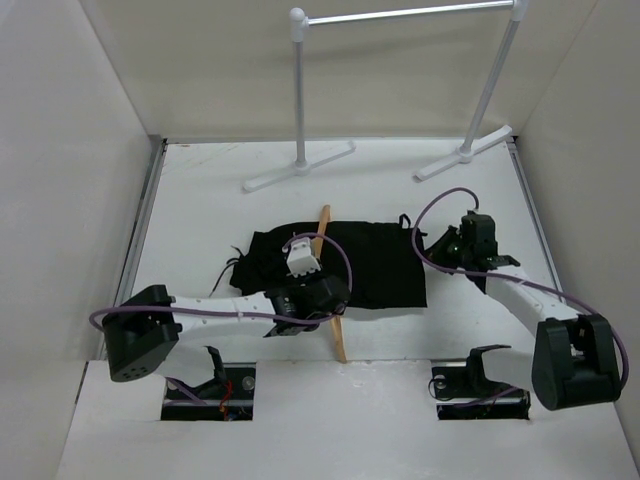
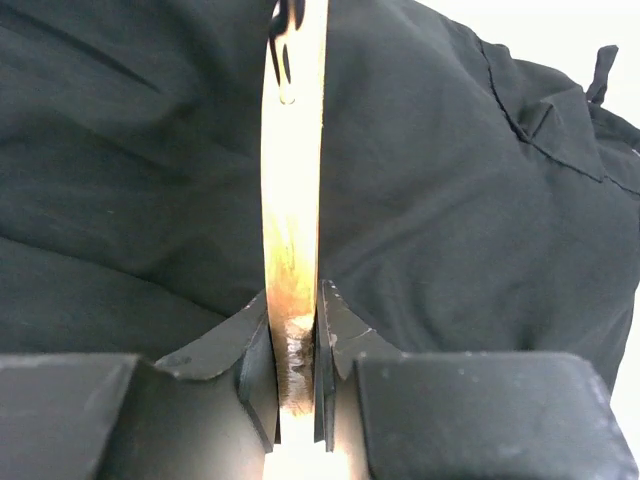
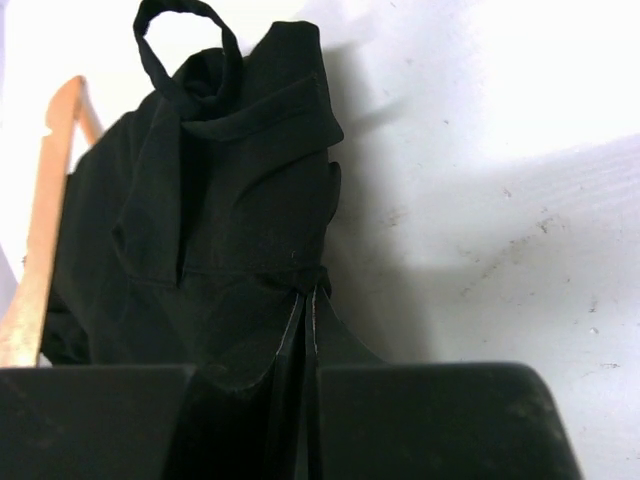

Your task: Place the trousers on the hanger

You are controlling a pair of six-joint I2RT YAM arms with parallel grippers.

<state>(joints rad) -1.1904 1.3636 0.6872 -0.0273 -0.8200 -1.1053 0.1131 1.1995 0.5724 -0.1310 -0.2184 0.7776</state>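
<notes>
Two arms reach over the white table (image 1: 200,190). At left, the left gripper (image 2: 298,335) is clamped on the wooden hanger (image 2: 292,200), which crosses the black trousers (image 1: 385,265) lying mid-table. At right, the right gripper (image 3: 308,300) pinches the trousers' right edge, its jaws nearly together on the cloth. A metal rail (image 1: 400,15) stands at the back.

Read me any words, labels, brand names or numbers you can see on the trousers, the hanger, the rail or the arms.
None: no text can be read in any view.
The trousers, the hanger and the rail look plain, with no label showing.
Any marks on the arm mounts are too small to read.
</notes>
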